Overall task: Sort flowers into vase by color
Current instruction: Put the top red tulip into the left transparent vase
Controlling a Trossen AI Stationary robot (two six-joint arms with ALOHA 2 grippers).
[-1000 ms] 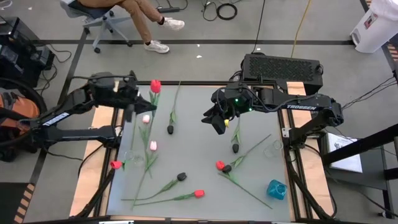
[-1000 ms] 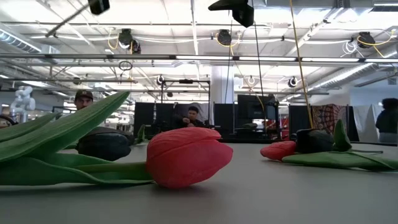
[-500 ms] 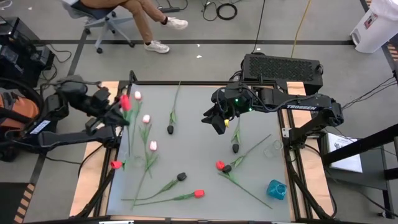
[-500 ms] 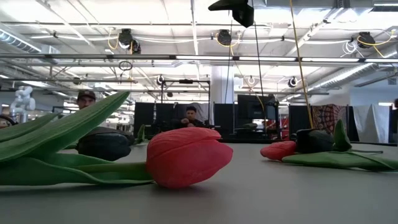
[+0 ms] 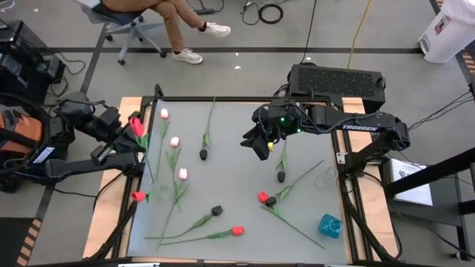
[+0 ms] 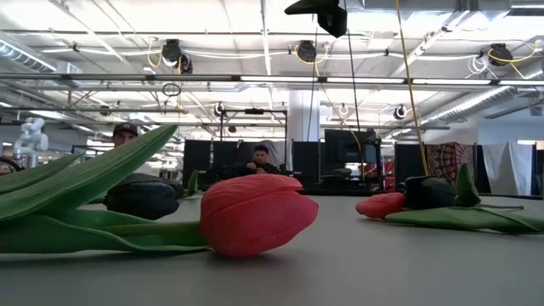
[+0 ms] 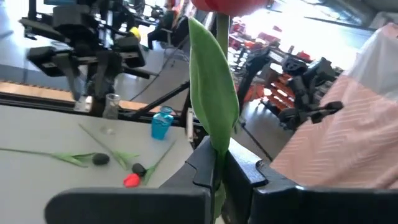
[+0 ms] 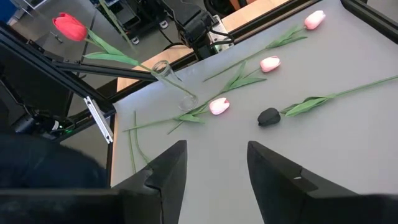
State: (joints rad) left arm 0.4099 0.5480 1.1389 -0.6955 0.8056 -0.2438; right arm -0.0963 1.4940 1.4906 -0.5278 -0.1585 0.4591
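Along the left edge of the grey table (image 5: pixel 245 215), we saw the left gripper (image 5: pixel 128 132) reaching out past the border, over the wooden strip and frame. Its fingers were pinched tight on the green stem of a red tulip (image 5: pixel 137 126), whose head stood up above the jaws and whose long leaf rose between the two dark fingers (image 7: pixel 205 165) in the left wrist view.

Over the table's far middle, the right gripper (image 5: pixel 257 146) hovered with its fingers (image 8: pixel 166 169) parted and holding nothing; a pink tulip (image 8: pixel 219 106) and a black tulip (image 8: pixel 268 116) lay on the surface ahead of it.

We saw other flowers scattered flat: three pink heads near the left side, a red tulip on the table (image 5: pixel 237 231) by the near edge, and black heads mid-table. A clear glass vase (image 5: pixel 156 190) lay near the left edge, and a blue cup (image 5: pixel 330 225) sat at the near right corner. Open grey surface remained between the two arms.
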